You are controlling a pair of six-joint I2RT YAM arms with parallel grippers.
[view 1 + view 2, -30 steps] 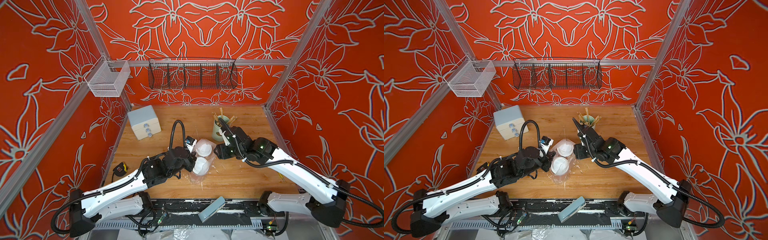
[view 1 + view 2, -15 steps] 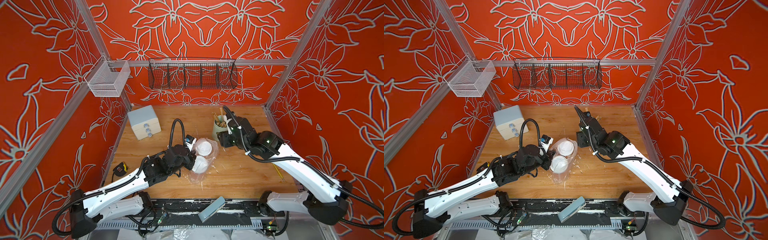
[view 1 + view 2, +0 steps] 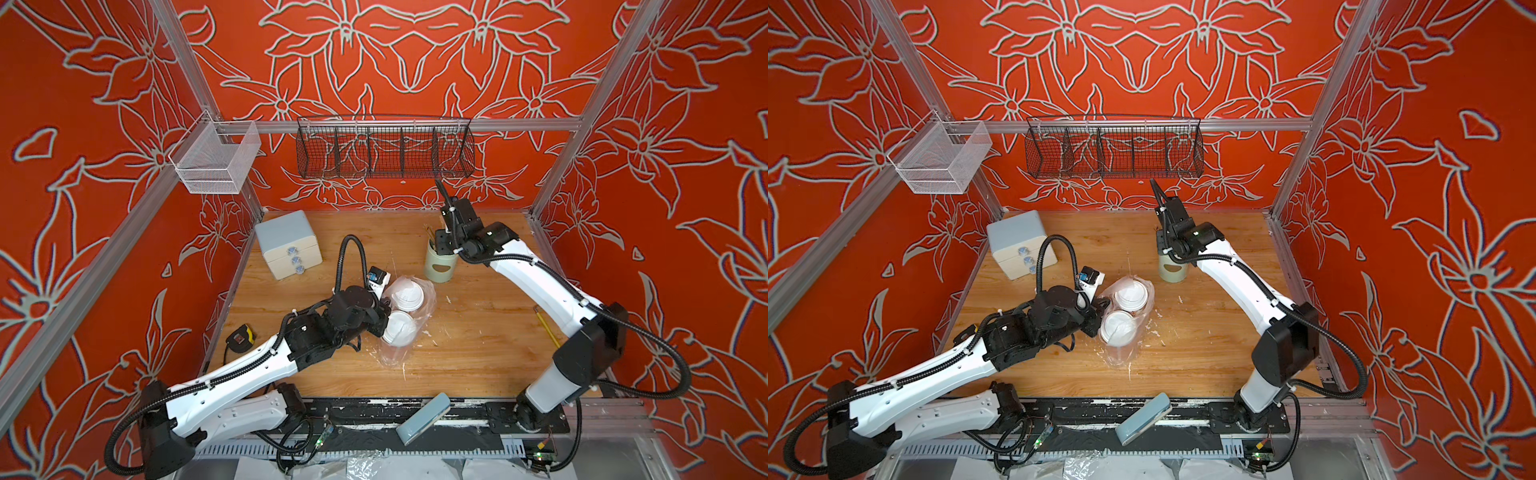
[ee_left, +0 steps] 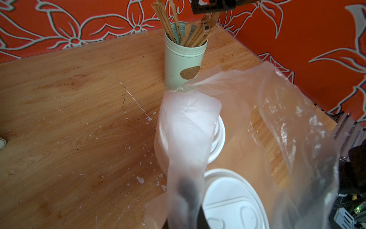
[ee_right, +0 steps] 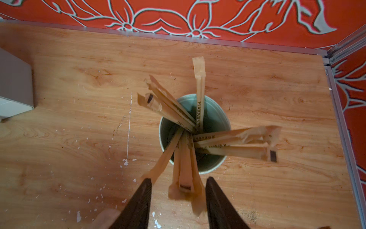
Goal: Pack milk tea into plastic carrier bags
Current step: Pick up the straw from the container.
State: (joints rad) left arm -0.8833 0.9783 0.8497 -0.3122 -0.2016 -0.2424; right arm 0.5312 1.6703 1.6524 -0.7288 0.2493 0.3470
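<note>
Two cups [image 3: 406, 294], seemingly one bag [image 3: 392, 355]

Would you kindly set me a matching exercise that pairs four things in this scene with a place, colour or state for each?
Things:
1. bag
2. tin
3. drawer box
4. tape measure

Descriptions:
a. mint green, holding paper-wrapped sticks
b. yellow and black
c. clear and crinkly, around two lidded cups
d. pale, with three round knobs on its front

Pairs: 1-c, 2-a, 3-d, 4-b
</note>
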